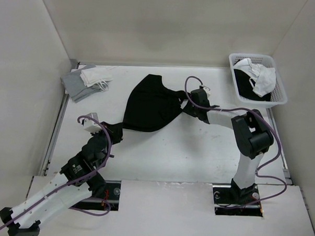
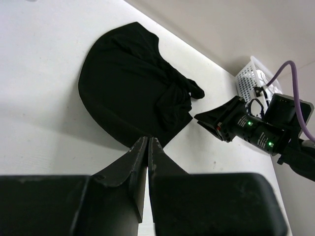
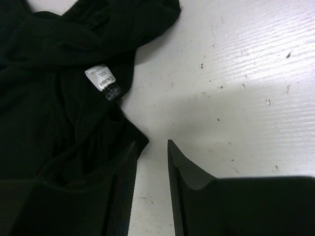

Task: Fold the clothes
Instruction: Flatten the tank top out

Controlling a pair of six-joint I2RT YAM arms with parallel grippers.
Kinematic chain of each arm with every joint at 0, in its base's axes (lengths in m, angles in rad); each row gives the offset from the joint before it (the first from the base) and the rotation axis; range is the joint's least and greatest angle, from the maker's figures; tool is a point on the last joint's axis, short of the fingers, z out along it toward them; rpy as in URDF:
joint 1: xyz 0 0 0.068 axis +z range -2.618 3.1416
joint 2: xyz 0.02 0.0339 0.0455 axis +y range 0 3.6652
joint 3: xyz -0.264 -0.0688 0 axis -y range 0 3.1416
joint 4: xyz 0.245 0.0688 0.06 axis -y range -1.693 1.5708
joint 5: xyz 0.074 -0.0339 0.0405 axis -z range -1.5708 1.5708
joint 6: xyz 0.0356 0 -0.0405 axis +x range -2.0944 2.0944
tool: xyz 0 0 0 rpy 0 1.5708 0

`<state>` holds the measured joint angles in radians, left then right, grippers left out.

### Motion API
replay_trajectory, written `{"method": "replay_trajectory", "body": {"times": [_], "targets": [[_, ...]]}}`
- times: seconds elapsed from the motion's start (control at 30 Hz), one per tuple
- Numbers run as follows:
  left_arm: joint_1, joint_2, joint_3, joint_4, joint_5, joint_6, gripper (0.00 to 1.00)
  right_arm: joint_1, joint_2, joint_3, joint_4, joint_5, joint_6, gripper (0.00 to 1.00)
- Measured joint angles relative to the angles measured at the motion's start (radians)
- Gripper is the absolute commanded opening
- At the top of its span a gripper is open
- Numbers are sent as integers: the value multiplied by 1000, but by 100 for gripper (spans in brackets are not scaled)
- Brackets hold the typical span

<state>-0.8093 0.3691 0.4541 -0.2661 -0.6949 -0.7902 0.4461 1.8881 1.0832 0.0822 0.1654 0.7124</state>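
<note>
In the middle of the counter, the black shirt lies as a crumpled, rounded heap, not yet spread flat. Its long axis runs from lower left to upper right in the overhead view, with a knotted bunch of fabric at its right end. It sits between the two arms, narrowing to a tail at the lower left.

The left claw meets that tail. In its wrist view the fingers are pressed together, with their tips at the shirt's near edge. They look to be nipping the hem, though the fabric inside the pinch is hard to make out.

The right claw sits low at the bunched right end. Its fingers stand apart with the shirt's corner poking in between them. The rest of the shirt lies to the left and upper left of that gap, and the left-hand finger overlaps its edge. The white tag shows just above, in the upper left of that view.

My judgement is that the right arm is the one to act. It would not have to shift left before closing, because closing about where it is would catch the corner.

At the upper right, the white basket holds more white and black garments. A grey and white stack rests at the upper left.
</note>
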Motion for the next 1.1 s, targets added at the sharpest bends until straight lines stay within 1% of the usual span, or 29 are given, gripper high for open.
{"method": "replay_trajectory", "body": {"times": [0.23,0.33,0.5,0.6,0.63,0.77,0.87,0.93,1.0,1.07,1.1], "targets": [[58,-1,0,0,52,6,3,0,30,19,5,-47,19,40],[82,-2,0,0,74,7,3,-1,43,40,0,-74,23,39],[109,-8,0,0,101,9,3,-6,59,66,-23,-122,27,32],[123,-16,0,0,113,9,3,-9,60,68,-30,-141,34,25],[127,-17,0,0,116,9,3,-11,60,68,-31,-143,37,23],[140,-21,0,0,128,10,3,-13,60,67,-25,-146,51,7],[146,-21,0,0,132,10,3,-13,53,34,31,-131,59,3],[156,-18,0,1,134,15,3,-11,19,-22,61,-108,61,1],[172,-4,8,2,136,25,3,-4,-66,-95,60,-77,56,1],[187,29,42,14,140,41,3,10,-209,-167,42,-37,44,1],[195,48,67,25,142,50,3,24,-310,-196,25,-15,36,1]]}}
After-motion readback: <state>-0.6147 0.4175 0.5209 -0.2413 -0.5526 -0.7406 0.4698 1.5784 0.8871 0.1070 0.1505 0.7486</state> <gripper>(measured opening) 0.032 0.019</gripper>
